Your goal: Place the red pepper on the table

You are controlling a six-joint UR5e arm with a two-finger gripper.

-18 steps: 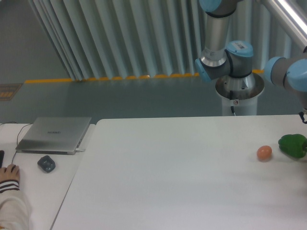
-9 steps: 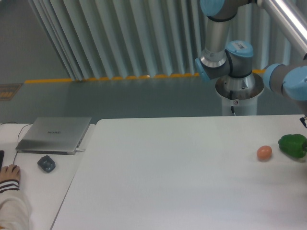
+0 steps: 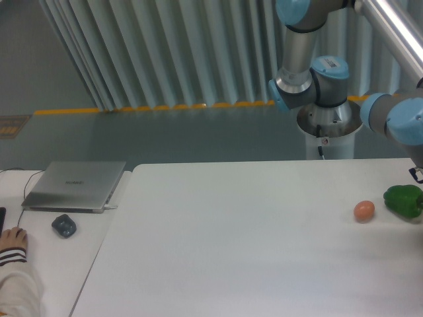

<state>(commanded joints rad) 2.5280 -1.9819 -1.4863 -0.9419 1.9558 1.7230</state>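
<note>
The fingers lie outside the view past the right edge, so whether they are spread or pinching anything cannot be told; only the arm (image 3: 396, 115) shows, its blue-capped joints reaching from the base (image 3: 328, 125) behind the tabletop (image 3: 231, 251) toward the upper right. The red pepper is nowhere visible. On the tabletop near the right edge a green pepper (image 3: 404, 200) lies just beside a small orange-pink ball (image 3: 363, 211), apart from it. On the narrower desk (image 3: 46, 264) to the left sit a closed laptop (image 3: 75, 185), a mouse (image 3: 64, 226), and a person's hand (image 3: 12, 239).
</note>
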